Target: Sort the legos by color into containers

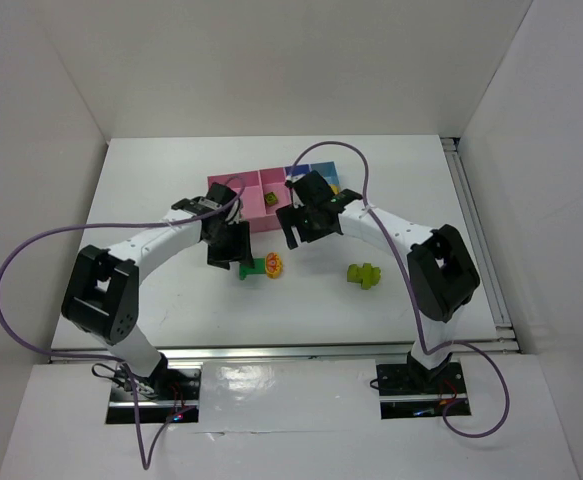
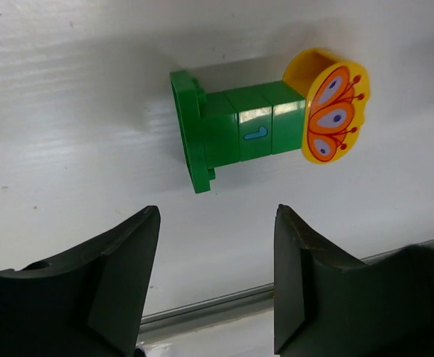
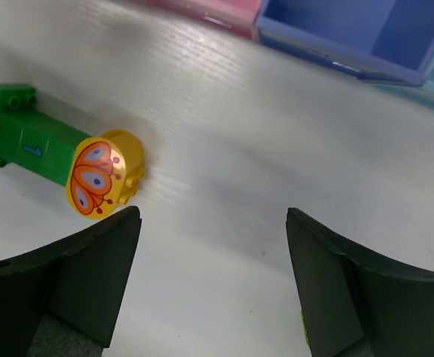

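Just beyond the fingertips of the left pincer [image 2: 217, 223], the dark green lego [image 2: 235, 134] lies on its side on the white worktop [image 2: 68, 97], clear of both fingers and roughly in line with the gap between them. That pincer stands wide with nothing in it. The left arm [image 1: 156, 240] reaches forward and bends down over the brick, in front of the pink bins [image 1: 223, 190]. The brick is a short stack with a flat plate at one end. At the other end sits a yellow round lego [image 2: 328, 108] printed with an orange butterfly. The right pincer [image 3: 213, 223], also wide and empty, hovers near the blue-purple bin [image 3: 336, 30]. A lime green lego [image 1: 364, 273] lies well apart.
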